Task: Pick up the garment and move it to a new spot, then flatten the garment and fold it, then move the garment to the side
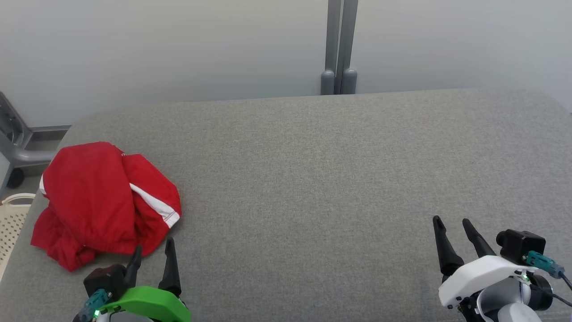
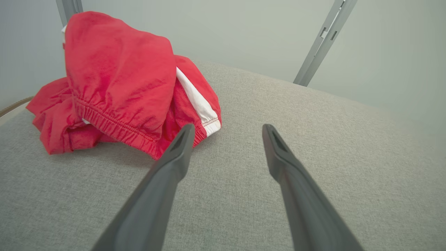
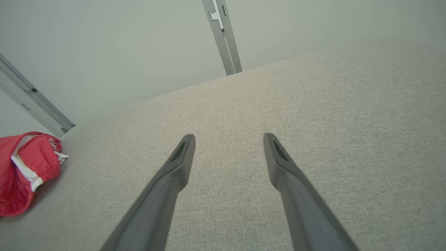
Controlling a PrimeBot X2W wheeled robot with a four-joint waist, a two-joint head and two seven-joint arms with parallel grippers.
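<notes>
The red garment (image 1: 105,201), with a white stripe and a gathered elastic hem, lay bunched in a heap at about 9 o'clock on the grey fabric tabletop (image 1: 313,179), close to that edge. The left jaws stood wide with nothing between them at about 7 o'clock in the head view. Their dark fingers (image 1: 170,264) pointed toward 12, just on the 6 o'clock side of the heap. In the left wrist view one fingertip overlapped the garment's hem, and whether it touched could not be told. The right jaws were also spread wide and held nothing, at about 5 o'clock, well apart from the garment over bare tabletop. A grey post (image 1: 339,44) rose beyond the tabletop at 12 o'clock, and a pale lattice basket (image 1: 13,219) sat past the 9 o'clock edge.
</notes>
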